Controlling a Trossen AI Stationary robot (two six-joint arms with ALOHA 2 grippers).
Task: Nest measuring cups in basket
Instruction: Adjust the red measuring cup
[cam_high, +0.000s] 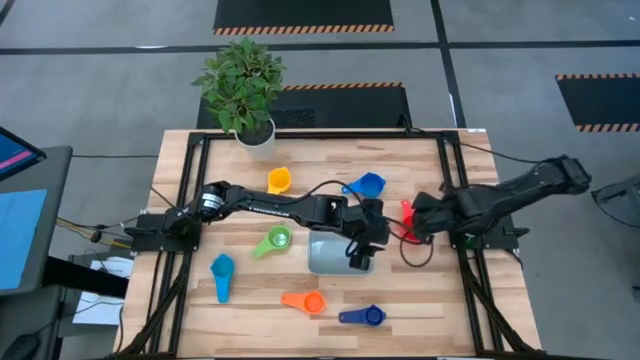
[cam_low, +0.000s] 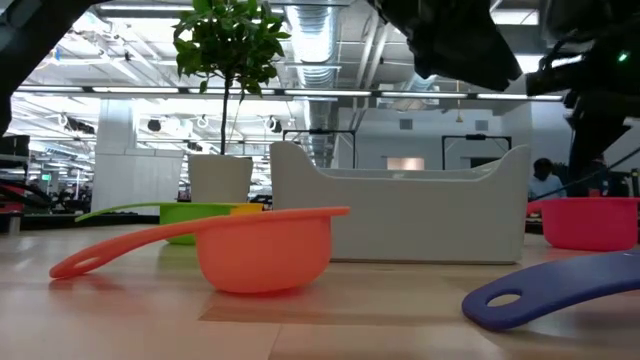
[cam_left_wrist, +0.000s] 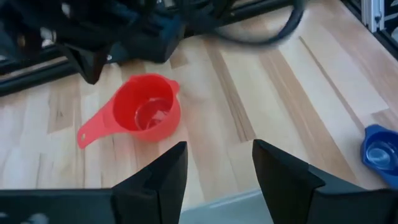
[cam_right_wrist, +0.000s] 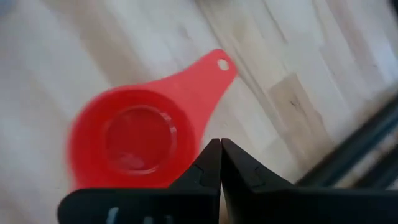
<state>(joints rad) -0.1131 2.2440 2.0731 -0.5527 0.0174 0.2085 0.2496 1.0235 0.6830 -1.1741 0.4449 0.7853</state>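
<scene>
The left gripper (cam_high: 362, 256) hangs over the right end of the basket (cam_high: 325, 255), and its two fingers (cam_left_wrist: 158, 180) stand apart with nothing between them. I cannot see whether a cup lies in the basket under it, because the arm hides that part.

The right gripper (cam_high: 418, 220) sits just beside the red cup (cam_high: 406, 212), off the right side of the basket. Its fingers (cam_right_wrist: 211, 165) are pressed together and hold nothing. The red cup rests flat on the bench (cam_high: 470, 310) with its handle pointing away from the cup bowl.

The two grippers are close to each other. If both move at once, they could bump, and the red cup could get knocked away or pushed off toward the bench edge.

The right gripper is shut, so if it goes down as it is, I think it would only shove the red cup and not pick it up.

The other cups are spread around. The yellow cup (cam_high: 279, 181) and blue cup (cam_high: 367, 185) lie behind the basket. The green cup (cam_high: 273, 241) is left of it. The light blue cup (cam_high: 221, 272), orange cup (cam_high: 306, 301) and dark blue cup (cam_high: 364, 316) lie in front. A long reach by the left arm could sweep the green cup aside.
</scene>
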